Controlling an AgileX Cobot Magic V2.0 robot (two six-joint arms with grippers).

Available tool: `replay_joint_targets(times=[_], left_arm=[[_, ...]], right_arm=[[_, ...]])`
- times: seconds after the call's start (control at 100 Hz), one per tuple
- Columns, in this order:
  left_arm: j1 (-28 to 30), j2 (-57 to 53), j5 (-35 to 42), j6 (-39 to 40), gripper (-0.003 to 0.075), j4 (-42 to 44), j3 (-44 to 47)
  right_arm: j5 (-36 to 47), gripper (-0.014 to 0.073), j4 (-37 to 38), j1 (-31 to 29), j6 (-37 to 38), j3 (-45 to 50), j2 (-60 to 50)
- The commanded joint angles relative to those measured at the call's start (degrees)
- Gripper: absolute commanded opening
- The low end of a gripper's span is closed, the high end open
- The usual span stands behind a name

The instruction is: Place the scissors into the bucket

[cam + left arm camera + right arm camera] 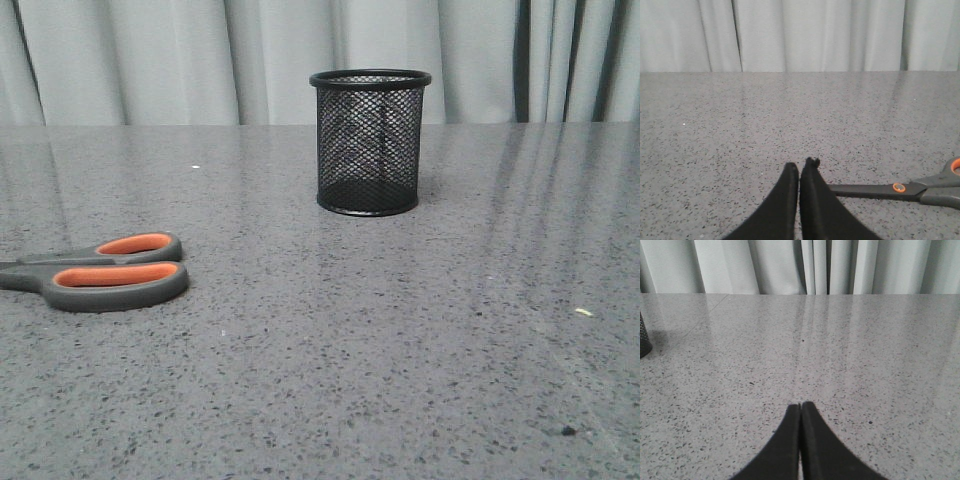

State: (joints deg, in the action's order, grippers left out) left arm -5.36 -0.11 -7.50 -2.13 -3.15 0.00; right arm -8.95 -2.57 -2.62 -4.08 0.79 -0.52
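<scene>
The scissors lie flat on the grey table at the left, orange-lined loops toward the middle, blades running off the left edge of the front view. The black wire-mesh bucket stands upright at the back centre. In the left wrist view my left gripper is shut and empty; the scissors' dark blades and orange pivot lie just beyond and beside its fingertips. My right gripper is shut and empty over bare table. A sliver of the bucket shows at that view's edge. Neither gripper shows in the front view.
The speckled grey table runs back to a pale curtain. A small yellowish scrap and a dark speck lie at the front right.
</scene>
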Motion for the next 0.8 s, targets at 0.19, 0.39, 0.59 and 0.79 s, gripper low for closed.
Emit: replay_joint_targets(times=[0.19,0.39,0.59,0.79], left_arm=[[0.16,-1.59,4.49,0.54,-0.0020,-0.05,2.29],[0.16,-1.59,4.49,0.54,-0.0020,-0.05,2.29],[0.16,-1.59,4.49,0.54,-0.0020,-0.05,2.29],[0.16,-1.59,4.49,0.54,-0.0020,-0.05,2.29]], right_arm=[[4.11,-0.0066,0.68,-0.28,-0.12,0.38,-1.37],[4.11,-0.0066,0.68,-0.28,-0.12,0.38,-1.37],[4.11,-0.0066,0.68,-0.28,-0.12,0.38,-1.37],[6.12,-0.0066,0.68,-0.28,-0.12,0.38,-1.37]])
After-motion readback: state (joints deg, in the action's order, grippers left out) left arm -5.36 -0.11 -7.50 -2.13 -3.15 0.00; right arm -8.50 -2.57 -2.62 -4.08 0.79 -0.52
